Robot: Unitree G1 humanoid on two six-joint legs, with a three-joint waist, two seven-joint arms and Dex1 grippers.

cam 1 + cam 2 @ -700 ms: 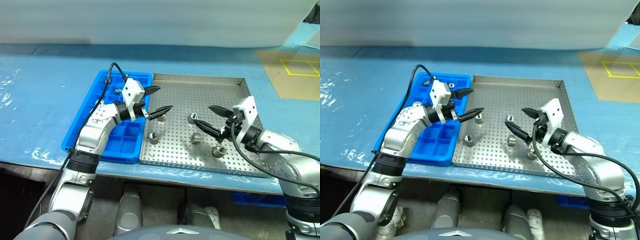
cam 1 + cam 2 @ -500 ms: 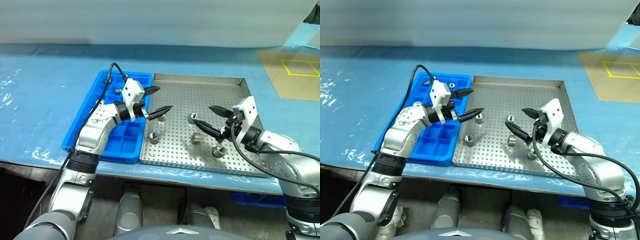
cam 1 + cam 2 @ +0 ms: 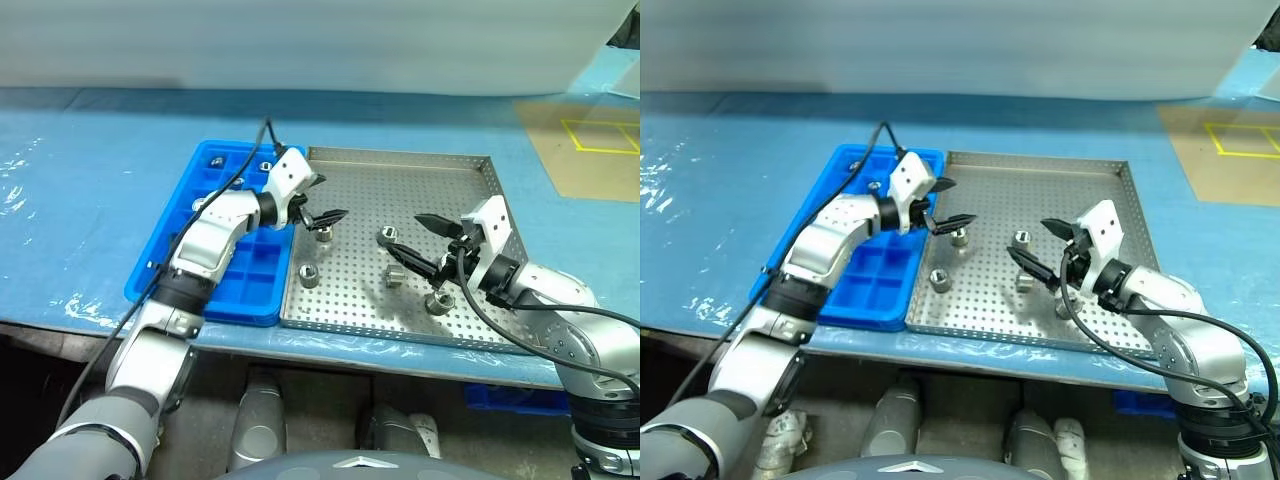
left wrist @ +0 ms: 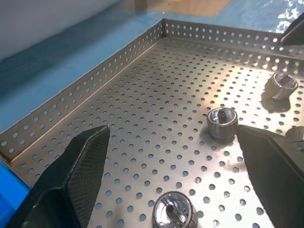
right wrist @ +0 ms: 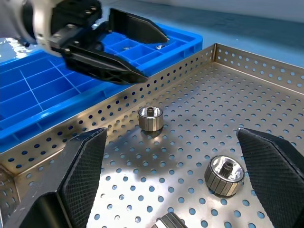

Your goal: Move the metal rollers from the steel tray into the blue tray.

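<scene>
Rollers [image 3: 323,233]: five loose in steel tray [image 3: 470,316], frame centre; I hold left gripper [image 3: 322,198] and right gripper [image 3: 417,242] wide open, empty, poised to pick; blue tray [image 3: 252,282] left.

- steel tray [image 3: 470,175]: square, shallow, perforated floor, low rim; long side butted against the blue tray [image 3: 190,225].
- blue tray: bright plastic, grid of square cells; two rollers in cells near its far edge.
- metal rollers [image 3: 308,275]: five loose on the steel floor, short ribbed silver cylinders, some hole up. Two close to the tray's left rim, rest mid-floor toward the near edge.
</scene>
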